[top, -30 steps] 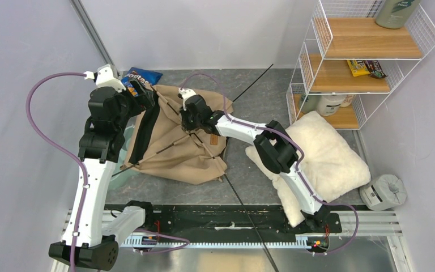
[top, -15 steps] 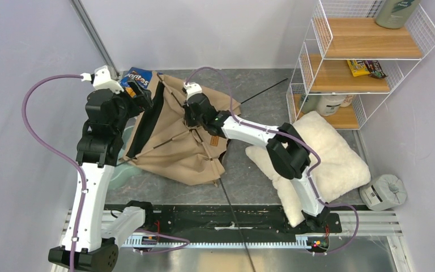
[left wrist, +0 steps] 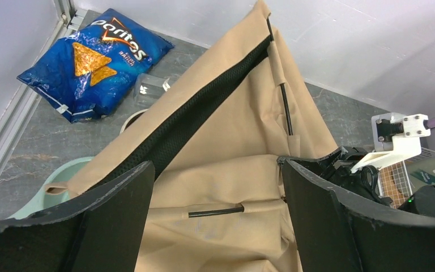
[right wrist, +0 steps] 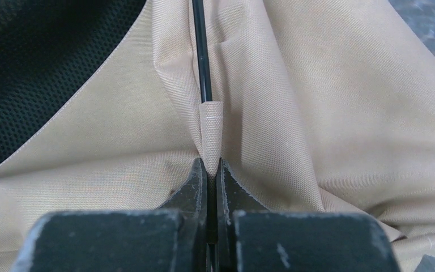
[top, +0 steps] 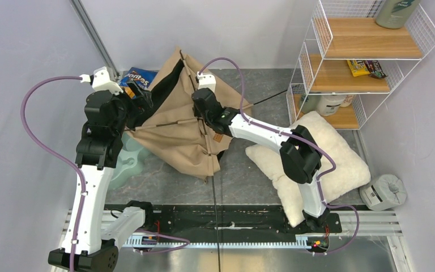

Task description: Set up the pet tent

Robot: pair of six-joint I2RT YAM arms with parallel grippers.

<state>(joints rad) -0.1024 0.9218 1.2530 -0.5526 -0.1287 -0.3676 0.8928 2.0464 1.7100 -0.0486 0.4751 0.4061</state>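
The pet tent [top: 181, 130] is a heap of tan canvas, half raised, its peak [top: 179, 54] against the back wall and a black mesh strip [top: 167, 76] down its left side. My right gripper [top: 203, 113] is shut on a fabric pole sleeve [right wrist: 210, 133] of the tent, with a thin black pole [right wrist: 201, 51] running out of the sleeve just above the jaws. Another black pole [top: 214, 215] trails toward the near edge. Hovering at the tent's left side, my left gripper [left wrist: 216, 170] is open, canvas and a short exposed piece of pole [left wrist: 215, 212] between its fingers, nothing gripped.
A blue Doritos bag [top: 137, 76] lies behind the tent at the back left. A mint green dish [top: 126, 161] sits under the tent's left edge. A fluffy white pillow [top: 331, 161] lies right, by a wire shelf [top: 368, 56] and a grey round object [top: 385, 191].
My right gripper closed on the pole sleeve and moved up and back, raising the canvas into a peak. The trailing pole swung left along the near edge. The left arm barely moved.
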